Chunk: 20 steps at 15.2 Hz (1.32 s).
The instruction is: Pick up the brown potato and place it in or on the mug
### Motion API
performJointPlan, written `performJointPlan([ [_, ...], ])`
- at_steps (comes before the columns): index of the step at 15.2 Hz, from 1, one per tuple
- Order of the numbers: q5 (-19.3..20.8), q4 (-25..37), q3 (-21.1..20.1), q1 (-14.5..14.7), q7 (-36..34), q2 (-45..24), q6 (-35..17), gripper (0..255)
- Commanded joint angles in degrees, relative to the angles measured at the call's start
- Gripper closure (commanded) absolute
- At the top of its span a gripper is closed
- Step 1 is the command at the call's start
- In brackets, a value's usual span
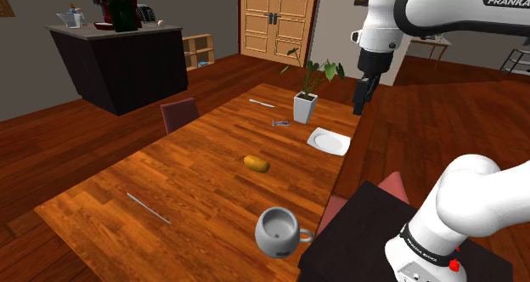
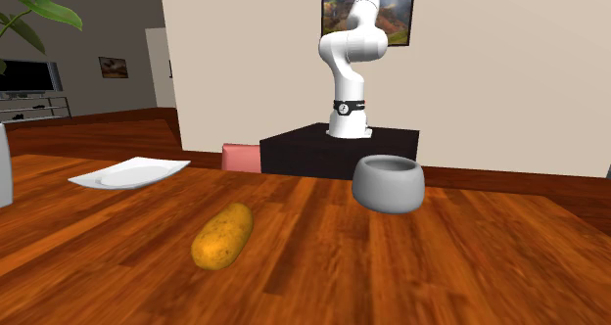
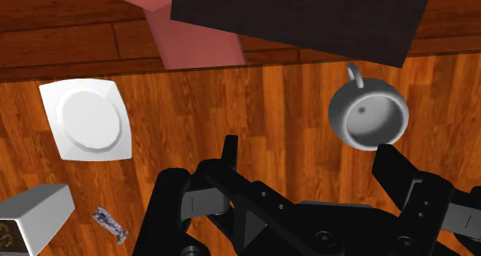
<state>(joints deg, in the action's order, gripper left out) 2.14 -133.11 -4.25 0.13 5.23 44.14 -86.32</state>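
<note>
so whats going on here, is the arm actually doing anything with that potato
Not so far. The white arm's black gripper hangs open and empty, high above the wooden table near the white plate and the potted plant. The brown potato lies untouched on the table between the plate and the grey mug. The mug stands upright and empty near the arm's stand, so the pickup has not begun.
</note>
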Motion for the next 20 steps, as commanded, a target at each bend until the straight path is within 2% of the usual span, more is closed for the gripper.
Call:
performJointPlan([
  [1,0.0,0.0,0.0,0.0,0.0,0.0,0.0,0],
  [11,0.1,-4.6,1.7,-0.3,2.0,-14.7,-19.4,0],
  [20,-0.3,-1.8,2.6,-0.5,3.9,-32.7,-34.5,0],
])
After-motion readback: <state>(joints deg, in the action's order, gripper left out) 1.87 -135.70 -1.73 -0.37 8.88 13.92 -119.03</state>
